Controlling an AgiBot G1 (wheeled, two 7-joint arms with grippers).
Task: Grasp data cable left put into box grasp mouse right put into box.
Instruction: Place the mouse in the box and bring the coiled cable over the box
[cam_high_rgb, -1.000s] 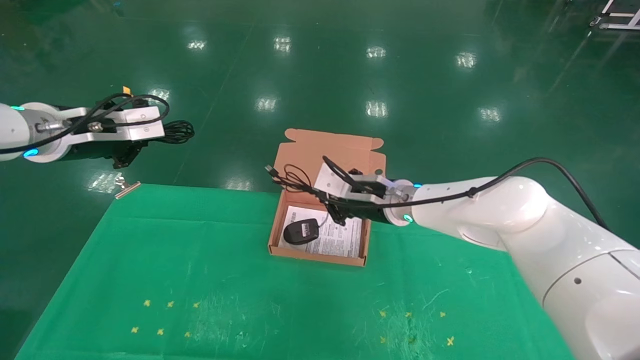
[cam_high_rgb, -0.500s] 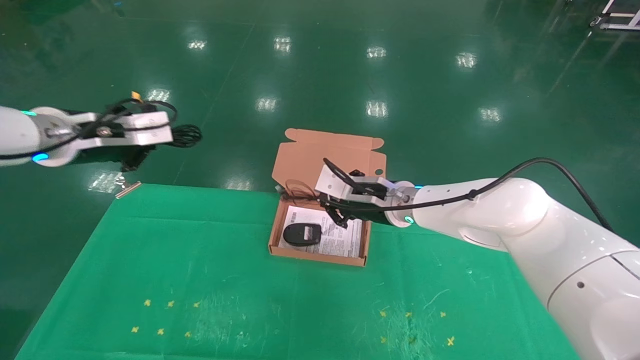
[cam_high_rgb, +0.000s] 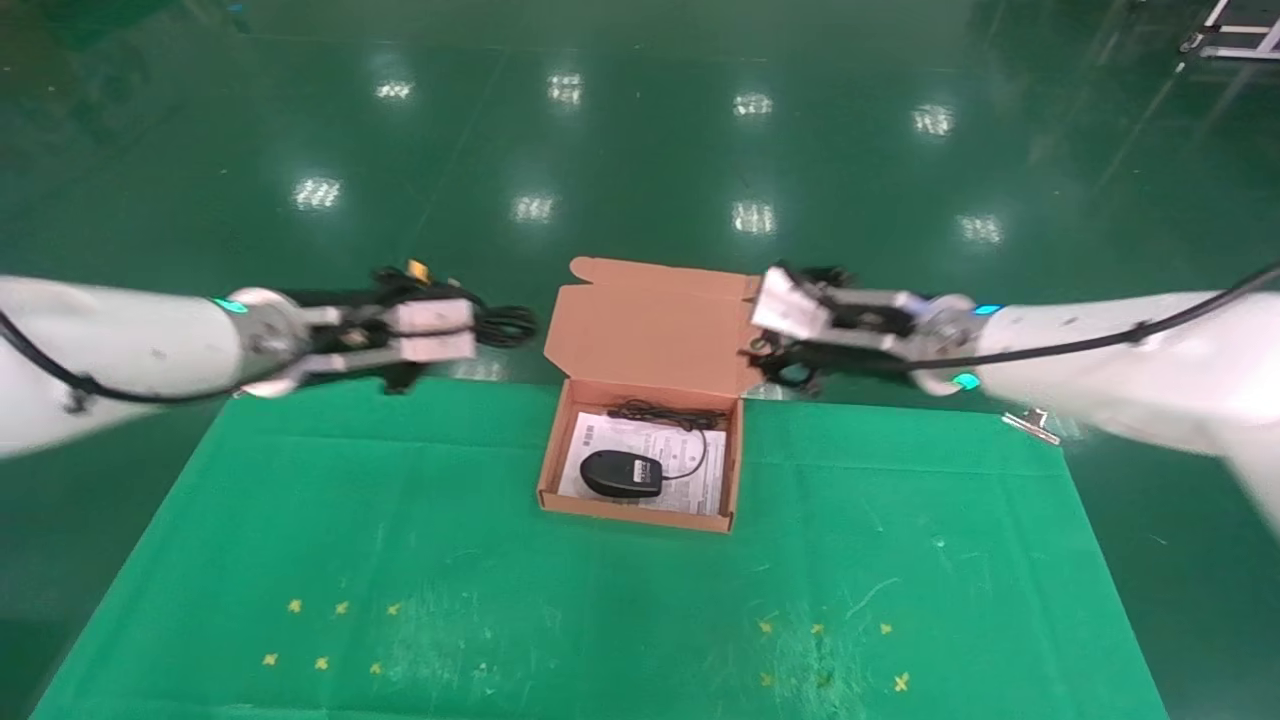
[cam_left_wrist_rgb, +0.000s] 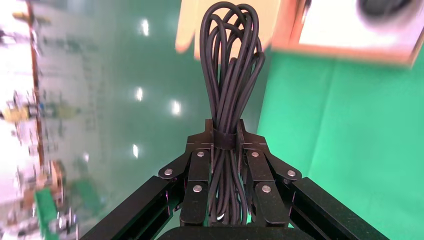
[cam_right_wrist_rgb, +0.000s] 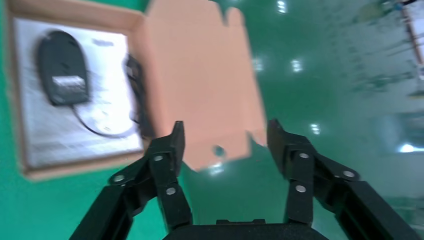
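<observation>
Right gripper (cam_high_rgb: 775, 350) has pulled up and out of the box (cam_high_rgb: 640, 505) since a second ago, now hovering beside the lid's right edge, past the table's far edge. Its fingers (cam_right_wrist_rgb: 172, 150) are spread wide with nothing between them. Mouse (cam_high_rgb: 622, 473) now lies in the box on a white printed sheet (cam_high_rgb: 690, 490), well below and to the left of the right gripper, its cord (cam_high_rgb: 668, 412) bunched along the box's back wall instead of hanging over the rim as before.

Left gripper (cam_high_rgb: 490, 325) has swung in from far left and now sits just beside the lid's left edge, level with the right gripper on the opposite side. It pinches the data cable (cam_left_wrist_rgb: 231, 95) at the band round the bundle's middle, fingers (cam_left_wrist_rgb: 196, 182) pressed against the strands, loops sticking out beyond the fingertips toward the box. Cable is clear of the box, not yet over the tray. Green cloth (cam_high_rgb: 400, 540) covers the table under the box.
</observation>
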